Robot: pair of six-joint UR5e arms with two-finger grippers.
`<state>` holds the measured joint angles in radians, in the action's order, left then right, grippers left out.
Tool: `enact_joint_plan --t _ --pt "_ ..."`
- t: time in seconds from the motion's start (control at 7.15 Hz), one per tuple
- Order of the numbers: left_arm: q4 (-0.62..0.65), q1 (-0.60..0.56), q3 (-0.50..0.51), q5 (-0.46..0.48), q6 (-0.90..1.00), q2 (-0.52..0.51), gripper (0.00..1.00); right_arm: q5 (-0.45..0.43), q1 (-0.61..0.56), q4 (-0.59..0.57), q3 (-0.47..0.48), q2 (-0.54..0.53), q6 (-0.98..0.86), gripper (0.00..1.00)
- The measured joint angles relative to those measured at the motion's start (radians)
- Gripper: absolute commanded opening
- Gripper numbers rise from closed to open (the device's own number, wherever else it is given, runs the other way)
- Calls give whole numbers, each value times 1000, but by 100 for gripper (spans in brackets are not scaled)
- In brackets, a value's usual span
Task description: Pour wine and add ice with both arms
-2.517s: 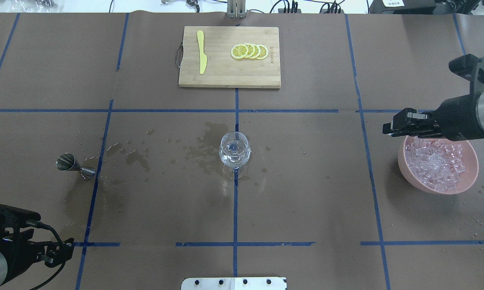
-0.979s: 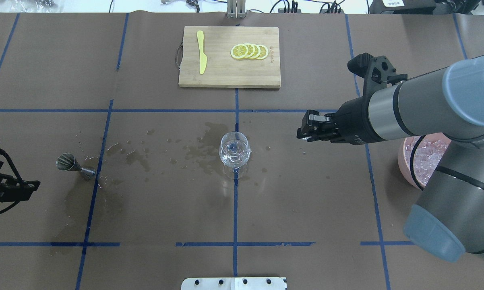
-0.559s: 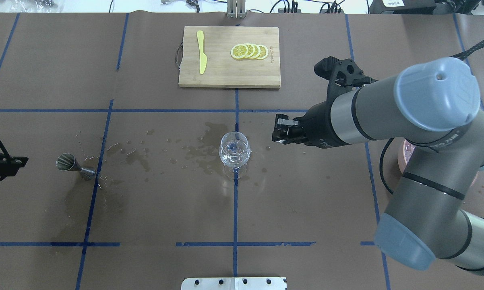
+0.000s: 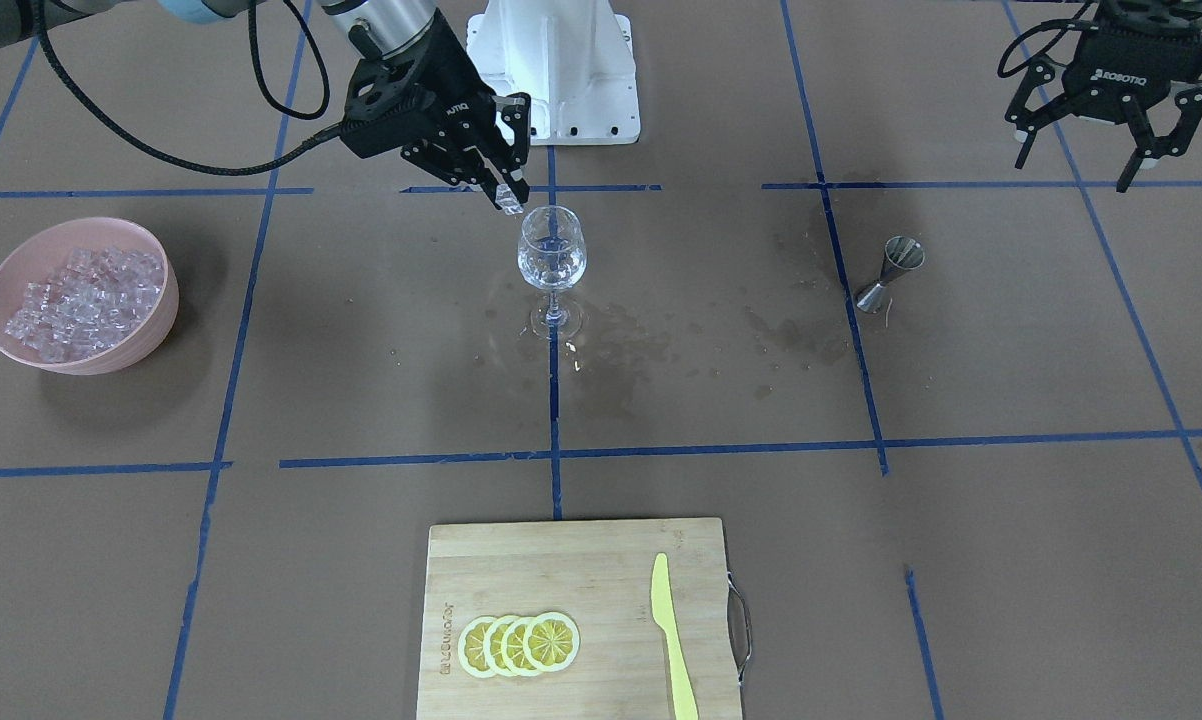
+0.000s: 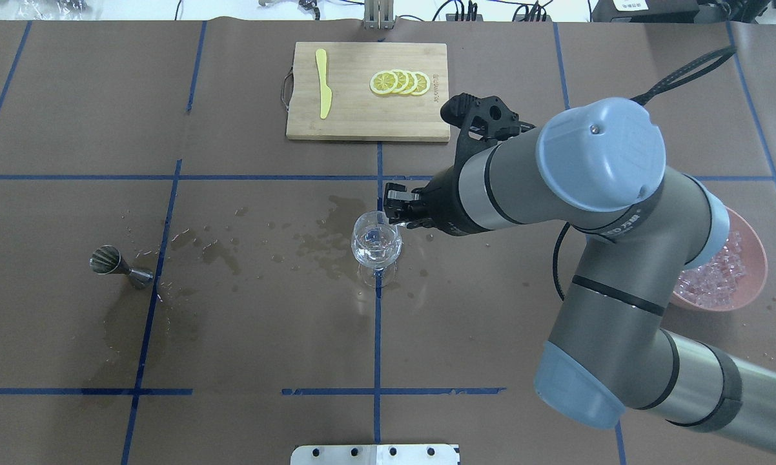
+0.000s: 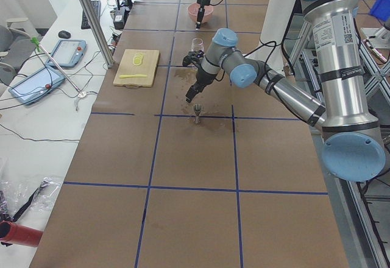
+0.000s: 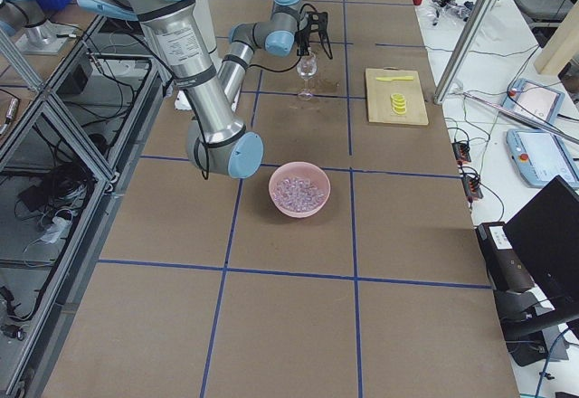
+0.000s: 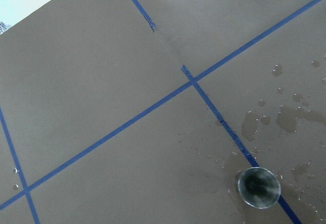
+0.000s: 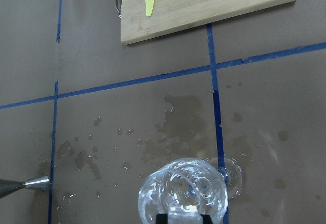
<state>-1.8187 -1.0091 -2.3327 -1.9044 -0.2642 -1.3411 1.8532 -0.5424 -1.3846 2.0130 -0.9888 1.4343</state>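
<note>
The stemmed glass [image 4: 551, 255] stands at the table's centre with a little clear wine [image 4: 551, 270] in its bowl; it also shows in the overhead view [image 5: 376, 242]. My right gripper [image 4: 508, 196] hangs just over the glass rim, shut on a small clear ice cube [image 4: 510, 204]. The wrist view shows the cube [image 9: 182, 217] between the fingertips, right above the glass [image 9: 182, 191]. My left gripper [image 4: 1086, 150] is open and empty, raised behind the steel jigger [image 4: 888, 273]. The pink bowl [image 4: 6, 265] holds a pile of ice [image 4: 81, 295].
A bamboo cutting board [image 5: 367, 116] with a yellow knife [image 5: 324, 84] and lemon slices [image 5: 401, 82] lies at the far side. Wet stains [image 5: 317, 242] spread left of the glass. The right arm's elbow [image 5: 594, 161] partly covers the bowl [image 5: 724, 300].
My right gripper has travelled from over the ice bowl leftward to the glass rim, still shut. My left gripper has risen and drawn back to the overhead view's left edge.
</note>
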Motion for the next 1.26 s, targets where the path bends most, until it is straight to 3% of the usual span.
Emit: enact_joint_plan --t 0.42,0.84,0.98,1.26 --pt "0 -85 46 -10 108 -5 100 -25 23 -1 -46 43 0 0" --pt "-2 -138 81 -11 168 -6 100 -30 29 0 -65 64 1 58" --pt "-2 -151 90 -12 195 -6 100 -36 29 0 -68 71 0 68" --pt "-3 -177 105 -12 236 -5 100 -45 29 0 -72 77 0 80"
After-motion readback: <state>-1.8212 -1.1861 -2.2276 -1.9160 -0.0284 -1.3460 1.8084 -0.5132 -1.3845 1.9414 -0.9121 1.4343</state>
